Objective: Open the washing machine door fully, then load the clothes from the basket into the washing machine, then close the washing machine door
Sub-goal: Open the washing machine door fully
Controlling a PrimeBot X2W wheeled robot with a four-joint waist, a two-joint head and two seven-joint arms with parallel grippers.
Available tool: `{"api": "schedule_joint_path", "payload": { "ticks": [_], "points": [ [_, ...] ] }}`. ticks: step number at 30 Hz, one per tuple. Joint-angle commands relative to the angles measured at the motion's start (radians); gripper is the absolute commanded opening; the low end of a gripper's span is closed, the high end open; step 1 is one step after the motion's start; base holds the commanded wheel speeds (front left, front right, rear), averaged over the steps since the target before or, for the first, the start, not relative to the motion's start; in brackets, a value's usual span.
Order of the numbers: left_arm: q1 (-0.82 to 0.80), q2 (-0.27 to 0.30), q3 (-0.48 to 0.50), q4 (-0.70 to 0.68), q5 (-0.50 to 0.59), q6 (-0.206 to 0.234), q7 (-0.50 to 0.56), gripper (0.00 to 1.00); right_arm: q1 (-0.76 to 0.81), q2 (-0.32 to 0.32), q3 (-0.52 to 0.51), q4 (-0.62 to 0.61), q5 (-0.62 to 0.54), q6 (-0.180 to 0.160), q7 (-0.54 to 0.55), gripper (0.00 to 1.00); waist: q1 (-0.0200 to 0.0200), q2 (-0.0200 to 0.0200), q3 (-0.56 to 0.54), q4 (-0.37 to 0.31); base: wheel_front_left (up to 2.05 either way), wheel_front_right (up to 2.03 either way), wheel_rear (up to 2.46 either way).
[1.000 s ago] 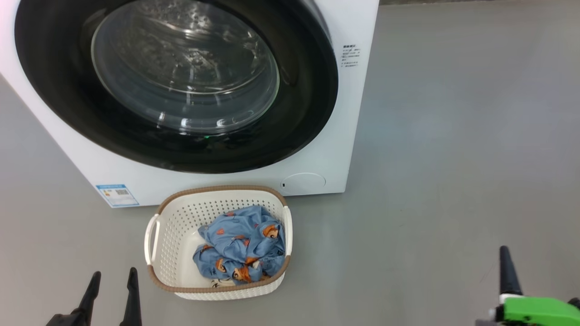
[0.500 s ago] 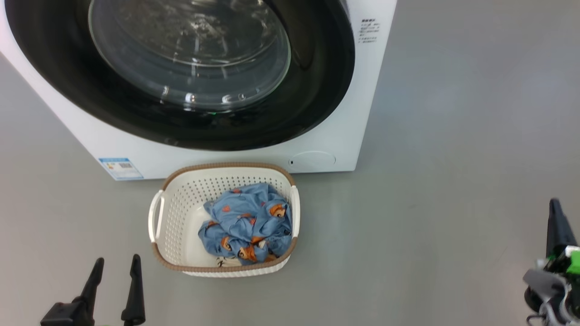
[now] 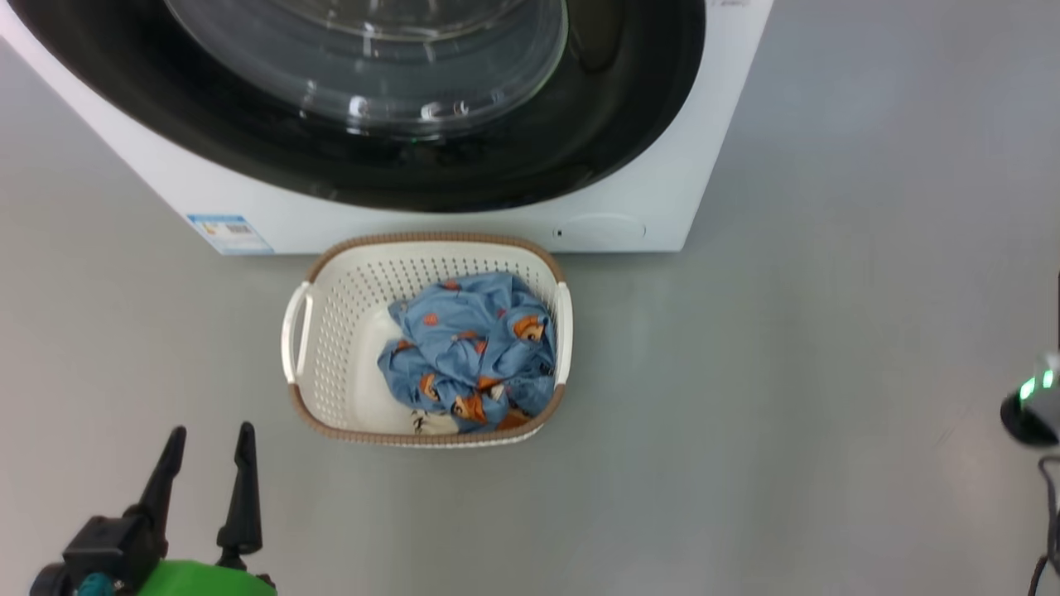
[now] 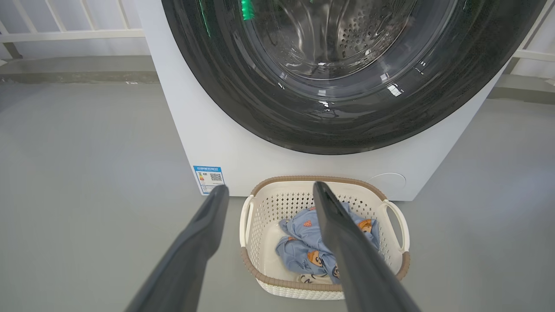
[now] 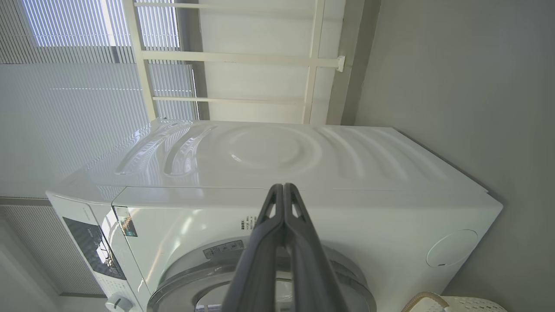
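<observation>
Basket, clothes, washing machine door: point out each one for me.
basket (image 3: 335,331): head view, bare perforated left inner wall.
clothes (image 3: 472,348): head view, middle of the blue bundle.
washing machine door (image 3: 497,170): head view, lower part of its glossy black ring.

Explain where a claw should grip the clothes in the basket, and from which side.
Probably a raised fold atop the crumpled clothes, taken straight down from above: the basket walls them in on every side, only its top is open, and the bundle lies against its right wall.
</observation>
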Motion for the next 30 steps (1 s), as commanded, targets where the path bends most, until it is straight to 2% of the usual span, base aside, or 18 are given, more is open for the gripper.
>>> {"api": "schedule_joint_path", "payload": {
  "ticks": [1, 15, 30],
  "points": [
    [-0.032, 0.026, 0.033, -0.030, -0.010, -0.003, -0.012, 1.00, -0.035, -0.021, 0.005, -0.034, 0.005, -0.001, 0.018, 0.00, 0.0000, -0.0001, 0.047, 0.015, 0.00, 0.00, 0.00],
    [-0.089, 0.027, 0.035, -0.057, -0.028, -0.003, -0.012, 1.00, -0.293, -0.022, 0.028, -0.099, -0.056, -0.001, 0.187, 0.00, 0.0000, -0.0001, 0.199, 0.041, 0.00, 0.00, 0.00],
    [-0.104, 0.014, 0.026, -0.062, -0.032, -0.003, -0.012, 1.00, -0.482, -0.020, 0.126, -0.098, -0.122, -0.001, 0.296, 0.00, 0.0000, -0.0001, 0.250, 0.063, 0.00, 0.00, 0.00]
  ]
}}
